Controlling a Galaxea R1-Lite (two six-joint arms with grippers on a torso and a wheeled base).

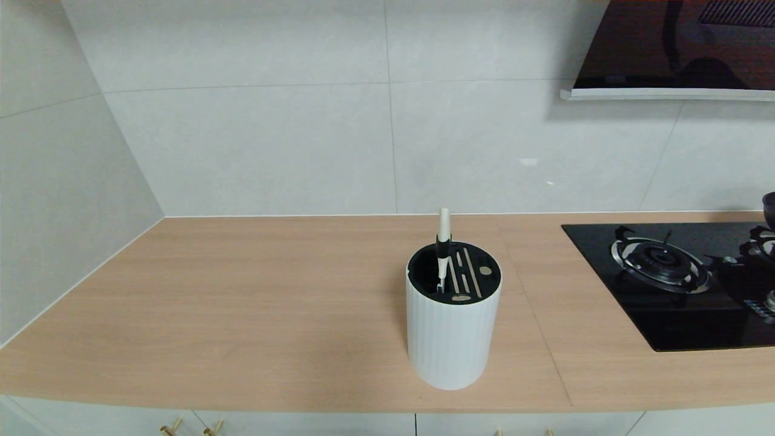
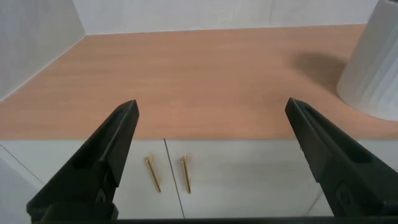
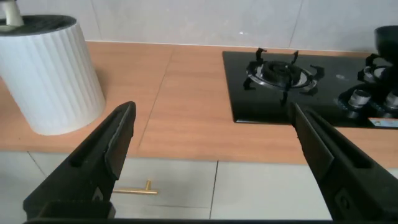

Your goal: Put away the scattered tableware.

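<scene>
Spread and empty, left gripper (image 2: 210,107) and right gripper (image 3: 212,109) hang near white ribbed cylindrical holder (image 1: 451,339). Inside it stands cream-handled utensil (image 1: 443,242), slotted upright, apparently stowed.

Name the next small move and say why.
Probably no grasp yet: hold both arms back and turn the head to look for leftover pieces. The one utensil in sight already stands in the white holder on the counter, and the left gripper and right gripper are open with nothing in them, short of the counter's edge.
</scene>
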